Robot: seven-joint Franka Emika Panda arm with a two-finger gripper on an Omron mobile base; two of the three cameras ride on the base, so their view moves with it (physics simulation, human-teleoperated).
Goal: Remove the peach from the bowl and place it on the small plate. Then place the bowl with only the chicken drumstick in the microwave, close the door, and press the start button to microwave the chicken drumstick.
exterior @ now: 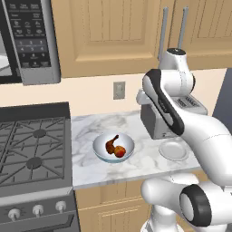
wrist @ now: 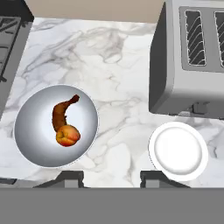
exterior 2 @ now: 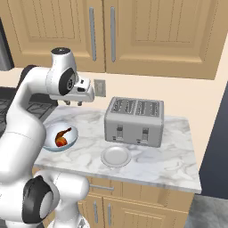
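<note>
The pale bowl (exterior: 113,147) sits on the marble counter beside the stove. In it lie the reddish-brown chicken drumstick (wrist: 62,111) and the orange-red peach (wrist: 67,135), touching each other. To its right, in front of the toaster, rests the small plate (wrist: 178,151), with nothing on it. My gripper (wrist: 111,178) hangs high above the counter, over the gap between bowl (wrist: 56,126) and plate, open, with nothing between its fingers. From the right base it shows under the white hand (exterior 2: 73,103). The grey microwave (exterior: 38,43) with its dark keypad hangs at the upper left; its door is mostly out of view.
A steel four-slot toaster (exterior 2: 133,120) stands at the back of the counter, right of the bowl. A gas stove (exterior: 31,149) borders the counter on the left. Tan wooden cabinets (exterior 2: 133,31) hang above. The counter's front edge lies just in front of the plate (exterior 2: 116,156).
</note>
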